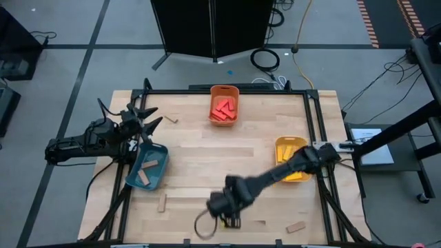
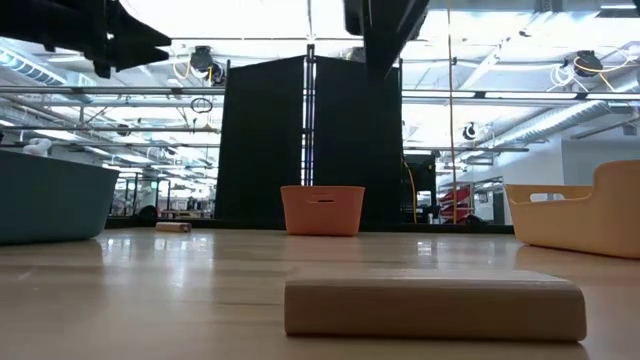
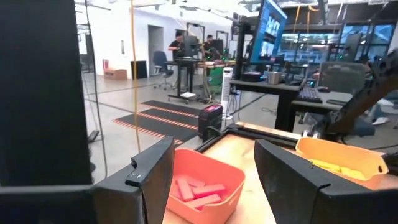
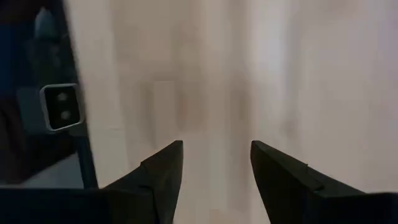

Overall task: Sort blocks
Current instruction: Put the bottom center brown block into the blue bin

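My right gripper (image 1: 231, 220) (image 4: 217, 155) is open and empty, pointing down at bare tabletop near the table's near edge. My left gripper (image 1: 153, 118) (image 3: 214, 162) is open and empty at the table's left, raised beside the teal bin (image 1: 148, 167). Tan blocks lie flat on the table: one at the near right (image 1: 295, 226), one at the near left (image 1: 162, 202), one at the far left (image 1: 169, 120). In the low view a tan block (image 2: 435, 305) lies flat close to the camera. Two tan blocks (image 1: 143, 177) lie in the teal bin.
An orange bin (image 1: 224, 107) (image 3: 202, 186) holding red blocks stands at the far middle. A yellow bin (image 1: 293, 160) (image 3: 339, 158) holding yellow blocks stands at the right, under my right arm. A dark frame (image 1: 313, 124) edges the table. Bare wood lies in the middle.
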Motion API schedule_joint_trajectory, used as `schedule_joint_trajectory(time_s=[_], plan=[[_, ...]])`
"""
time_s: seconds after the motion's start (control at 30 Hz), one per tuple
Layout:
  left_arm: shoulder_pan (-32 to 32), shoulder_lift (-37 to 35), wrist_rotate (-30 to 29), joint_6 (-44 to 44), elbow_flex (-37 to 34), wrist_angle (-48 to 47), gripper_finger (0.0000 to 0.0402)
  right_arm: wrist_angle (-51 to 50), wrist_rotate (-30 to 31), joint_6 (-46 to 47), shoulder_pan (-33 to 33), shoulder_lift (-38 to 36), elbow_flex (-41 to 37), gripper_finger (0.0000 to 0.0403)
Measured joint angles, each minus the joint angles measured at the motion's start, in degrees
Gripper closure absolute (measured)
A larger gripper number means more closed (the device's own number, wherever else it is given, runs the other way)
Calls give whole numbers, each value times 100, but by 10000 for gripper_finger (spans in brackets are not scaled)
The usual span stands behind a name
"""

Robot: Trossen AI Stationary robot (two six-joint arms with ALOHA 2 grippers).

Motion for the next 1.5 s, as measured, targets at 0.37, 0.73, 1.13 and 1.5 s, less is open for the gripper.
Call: schedule_joint_trajectory(time_s=[0.37,0.73,1.13,1.5], plan=[[-1,0,45,271,1,249,182,890,-444,614,472,874,-4,197],[-2,0,44,470,2,622,182,888,-392,899,491,1327,5,197],[-1,-2,53,457,4,659,182,789,3,955,529,1392,18,226],[-2,0,60,462,4,655,182,549,226,653,513,1440,507,325]])
